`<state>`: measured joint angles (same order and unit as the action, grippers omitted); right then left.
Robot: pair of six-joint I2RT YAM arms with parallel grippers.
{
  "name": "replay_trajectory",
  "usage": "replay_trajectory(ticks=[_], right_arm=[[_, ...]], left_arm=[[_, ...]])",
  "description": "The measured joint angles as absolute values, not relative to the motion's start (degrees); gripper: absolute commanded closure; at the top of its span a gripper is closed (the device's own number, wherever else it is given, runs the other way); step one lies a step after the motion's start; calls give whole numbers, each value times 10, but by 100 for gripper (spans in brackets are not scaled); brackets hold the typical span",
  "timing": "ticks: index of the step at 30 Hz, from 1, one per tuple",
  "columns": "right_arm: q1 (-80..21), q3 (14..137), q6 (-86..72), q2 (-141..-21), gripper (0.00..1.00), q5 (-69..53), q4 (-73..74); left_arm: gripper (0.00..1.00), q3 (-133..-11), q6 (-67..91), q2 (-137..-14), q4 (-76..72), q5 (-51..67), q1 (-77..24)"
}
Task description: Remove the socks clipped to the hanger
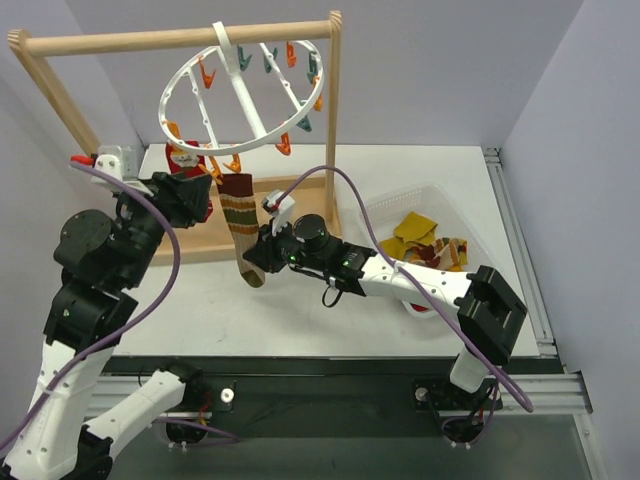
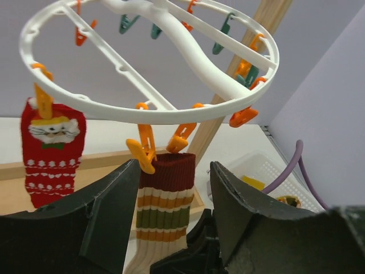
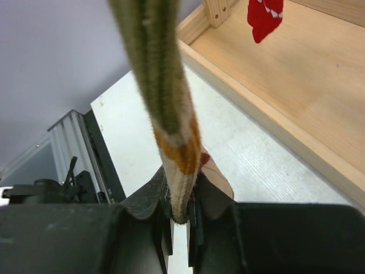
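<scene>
White worktop (image 1: 300, 310), wooden rack (image 1: 180, 40) behind. The striped sock (image 1: 240, 215) hangs from the hanger (image 2: 171, 117) with its length running top to bottom: cuff up in an orange clip (image 2: 181, 137), toe down, pinched in the closed right jaws. The left jaws gape empty either side of the cuff (clip just above them). Best to squeeze that clip open first, then draw the toe straight down.

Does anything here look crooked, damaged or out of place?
The white hanger looks tilted on the wooden rack, lower on the near side where the red sock and striped sock hang. The right end effector pinches the striped sock's lower end. Nothing looks spilled or damaged.
</scene>
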<state>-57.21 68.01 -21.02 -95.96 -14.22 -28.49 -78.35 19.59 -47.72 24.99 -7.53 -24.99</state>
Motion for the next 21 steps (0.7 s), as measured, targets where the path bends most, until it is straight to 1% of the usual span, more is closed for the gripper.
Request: replay_trajectory(ticks=[5, 7, 10, 15, 21], right_arm=[[-585, 682, -182, -958, 100, -108, -254], [-592, 687, -171, -957, 100, -97, -242], [-604, 691, -157, -951, 100, -86, -229], [-613, 696, -142, -941, 100, -78, -218], [-616, 696, -133, -940, 100, -68, -211]], left_arm=[[39, -788, 192, -462, 274, -142, -250], [36, -797, 202, -474, 292, -170, -250], [33, -823, 227, -512, 328, -194, -250], [33, -844, 282, -561, 360, -178, -250], [32, -839, 317, -563, 358, -147, -250]])
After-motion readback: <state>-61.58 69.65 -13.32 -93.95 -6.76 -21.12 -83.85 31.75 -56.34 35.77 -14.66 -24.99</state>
